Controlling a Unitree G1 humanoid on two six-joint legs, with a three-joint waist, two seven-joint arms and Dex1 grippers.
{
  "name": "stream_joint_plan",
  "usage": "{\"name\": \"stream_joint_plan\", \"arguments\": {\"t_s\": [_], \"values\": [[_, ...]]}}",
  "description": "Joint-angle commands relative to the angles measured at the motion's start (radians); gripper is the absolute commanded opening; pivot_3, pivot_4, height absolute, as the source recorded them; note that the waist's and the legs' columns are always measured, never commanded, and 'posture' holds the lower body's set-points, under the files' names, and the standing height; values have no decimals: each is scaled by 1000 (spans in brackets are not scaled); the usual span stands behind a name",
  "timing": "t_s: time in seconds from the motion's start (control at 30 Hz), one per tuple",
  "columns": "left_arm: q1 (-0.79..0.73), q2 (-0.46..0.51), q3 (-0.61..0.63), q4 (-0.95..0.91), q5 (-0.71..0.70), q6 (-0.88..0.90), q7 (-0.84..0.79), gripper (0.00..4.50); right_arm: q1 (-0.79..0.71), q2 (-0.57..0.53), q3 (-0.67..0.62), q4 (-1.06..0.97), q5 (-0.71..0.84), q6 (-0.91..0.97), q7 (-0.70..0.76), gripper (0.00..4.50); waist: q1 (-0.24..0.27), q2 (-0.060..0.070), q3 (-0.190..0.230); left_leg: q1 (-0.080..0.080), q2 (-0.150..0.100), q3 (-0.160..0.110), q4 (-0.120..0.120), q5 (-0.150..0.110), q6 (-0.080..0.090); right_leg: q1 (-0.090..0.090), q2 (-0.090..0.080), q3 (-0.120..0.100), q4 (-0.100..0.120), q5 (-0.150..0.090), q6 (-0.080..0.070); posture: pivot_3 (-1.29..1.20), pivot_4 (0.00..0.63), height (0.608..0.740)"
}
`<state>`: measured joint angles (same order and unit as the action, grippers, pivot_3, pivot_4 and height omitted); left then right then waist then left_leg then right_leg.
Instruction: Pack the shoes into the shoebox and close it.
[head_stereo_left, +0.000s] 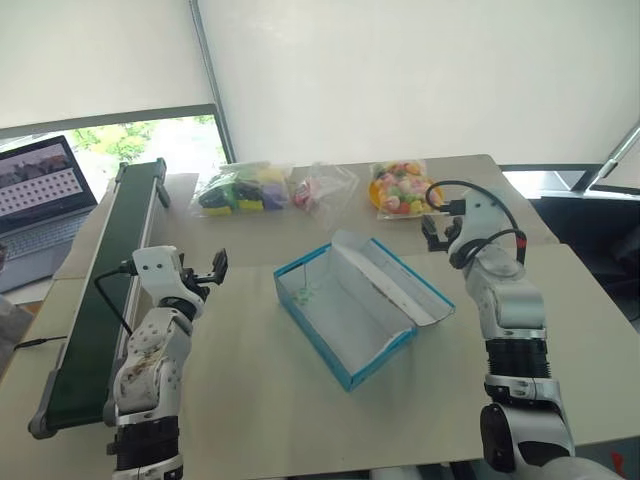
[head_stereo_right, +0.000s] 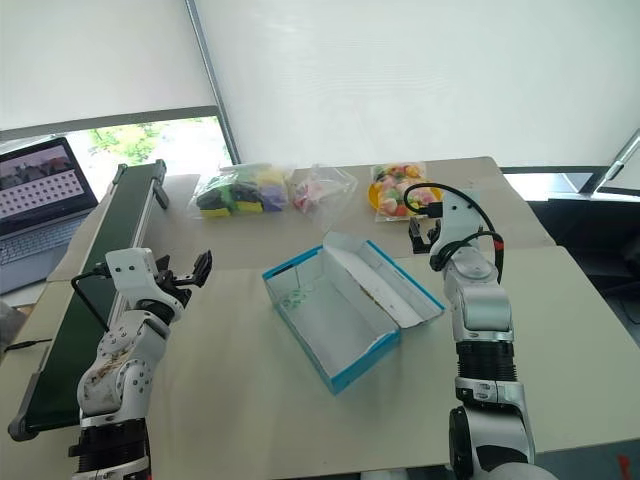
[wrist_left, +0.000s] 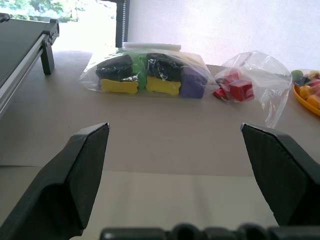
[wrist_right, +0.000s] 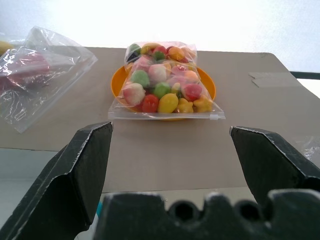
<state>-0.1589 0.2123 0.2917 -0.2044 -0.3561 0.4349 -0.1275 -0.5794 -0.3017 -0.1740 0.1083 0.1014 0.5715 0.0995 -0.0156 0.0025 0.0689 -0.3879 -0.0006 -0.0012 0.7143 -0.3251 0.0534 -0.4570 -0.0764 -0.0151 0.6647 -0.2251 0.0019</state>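
The turquoise shoebox (head_stereo_left: 313, 338) lies open in the middle of the table, its white inside bare. Its flap lid (head_stereo_left: 400, 280) is folded out toward the right. The shoes are out of view. My left gripper (head_stereo_left: 218, 268) hovers to the left of the box, open, with nothing between its fingers; it points toward the far bags in the left wrist view (wrist_left: 175, 127). My right gripper (head_stereo_left: 432, 235) hangs open and empty beyond the box's far right end, facing the orange bowl in the right wrist view (wrist_right: 171, 127).
A dark conveyor belt (head_stereo_left: 100, 290) runs along the table's left side, with a laptop (head_stereo_left: 35, 190) beyond it. At the back lie a clear bag of dark, yellow and purple pieces (head_stereo_left: 240, 188), a bag of red pieces (head_stereo_left: 320, 188) and an orange bowl of bagged toy fruit and vegetables.
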Motion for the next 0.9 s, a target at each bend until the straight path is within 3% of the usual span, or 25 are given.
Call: {"name": "stream_joint_plan", "arguments": {"t_s": [0.03,0.13,0.23,0.4,0.5,0.63,0.9], "values": [[-24,42,25,12,-7,5,-14,4500,-17,14,15,-126,84,9,83,4440,0,0,0,0,0,0,0,0,0,0,0,0,0,0,0,0,150,640],[-40,96,81,41,-53,42,-48,4500,-35,18,92,-316,266,115,292,4440,-10,0,0,0,0,-1,0,0,0,-2,1,0,0,0,0,0,150,640],[-2,198,200,39,-138,87,-127,4500,-102,-53,138,-477,486,292,489,4440,-31,0,0,0,2,-9,0,-2,3,-1,5,-1,1,0,0,0,150,640],[48,292,258,88,-160,100,-185,4500,-151,-127,226,-525,603,364,655,4440,-24,0,0,15,-2,-26,-3,-5,9,3,3,-10,2,0,0,0,150,640],[92,321,299,92,-179,111,-205,4500,-164,-126,372,-504,560,333,734,4440,-17,0,0,15,-3,-26,-4,-4,6,3,-2,-14,1,0,0,0,150,640],[126,339,322,127,-176,102,-233,4500,-175,-87,510,-410,428,243,721,4440,-15,0,0,14,-4,-26,-4,0,0,2,-6,-13,0,0,0,0,150,640],[169,329,338,122,-174,102,-222,4500,-115,-27,639,-334,270,177,668,4440,-12,-2,-1,14,-7,-26,-13,8,-16,0,-17,-19,0,0,0,0,150,640]]}}
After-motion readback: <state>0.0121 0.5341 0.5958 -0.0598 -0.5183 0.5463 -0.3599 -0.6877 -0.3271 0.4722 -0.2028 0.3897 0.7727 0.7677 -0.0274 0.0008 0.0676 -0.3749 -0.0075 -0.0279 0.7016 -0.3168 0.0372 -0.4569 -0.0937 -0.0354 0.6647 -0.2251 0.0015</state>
